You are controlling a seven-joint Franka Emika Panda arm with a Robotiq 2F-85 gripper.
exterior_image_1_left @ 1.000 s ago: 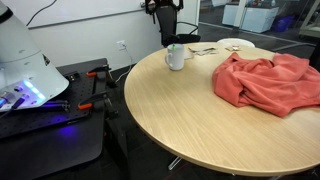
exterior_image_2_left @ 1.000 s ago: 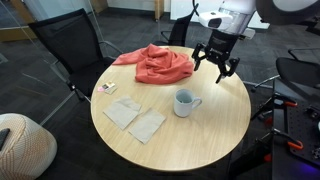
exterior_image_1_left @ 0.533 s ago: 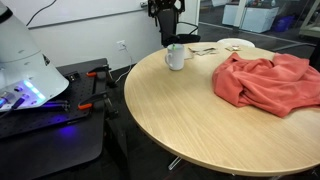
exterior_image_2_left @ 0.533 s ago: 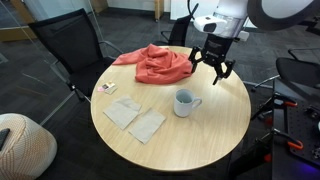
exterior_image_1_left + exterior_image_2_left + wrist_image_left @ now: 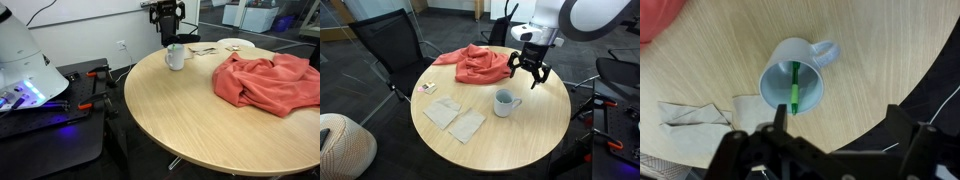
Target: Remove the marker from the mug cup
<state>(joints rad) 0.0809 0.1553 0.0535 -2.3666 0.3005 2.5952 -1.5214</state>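
Observation:
A small pale mug cup [image 5: 778,80] with a side handle stands upright on the round wooden table [image 5: 875,55]. The bright green marker [image 5: 797,90] leans inside it, seen from above in the wrist view. In one exterior view the mug [image 5: 505,102] [image 5: 175,57] is too small for the marker to show. My gripper [image 5: 840,120] is open and empty. Its fingers are well above the table, near the mug. In an exterior view my gripper [image 5: 530,80] hangs above the table behind the mug. It also shows at the far table edge [image 5: 168,32].
A crumpled red cloth [image 5: 480,65] [image 5: 268,80] lies on the table beside my gripper. Two paper napkins [image 5: 455,118] [image 5: 700,115] and a small card [image 5: 425,88] lie near the mug. Black chairs [image 5: 390,50] surround the table.
My gripper has moved down a little. The mug, marker and cloth have not moved.

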